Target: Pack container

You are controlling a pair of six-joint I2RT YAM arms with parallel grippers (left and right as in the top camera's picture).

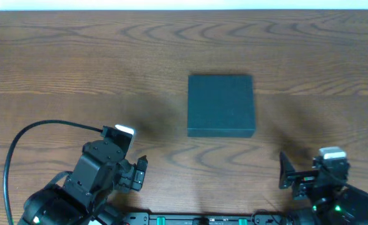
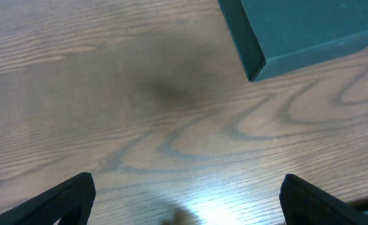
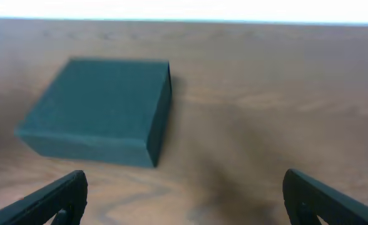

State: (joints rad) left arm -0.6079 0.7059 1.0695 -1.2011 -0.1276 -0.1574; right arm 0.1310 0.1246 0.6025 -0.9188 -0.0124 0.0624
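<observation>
Wood-grain table [image 1: 77, 62] fills the overhead view. At its far left a black cable [image 1: 12, 150] loops from the near edge up and across to the left arm.

The left gripper [image 2: 187, 184] sits low at the near left of the table and points toward the middle. Its jaws stand wide apart with nothing between them. In the left wrist view the two dark fingertips [image 2: 77, 194] show only at the bottom corners, with bare wood between them.

The container [image 1: 221, 105] lies flat on the table, a little right of centre. It is a dark teal-green square box, and its plain matte top is closed as far as can be seen. It is ahead of the left gripper and to its right, well apart from it and touching neither finger. Only its near corner and one side wall reach into the top right of the left wrist view.

The right gripper [image 3: 184, 178] rests near the front edge at the right. It is likewise spread wide and holds nothing. From there the container lies ahead and to the left, well clear of the fingers. It shows whole in the upper left of the right wrist view, with one vertical edge turned toward the camera.
</observation>
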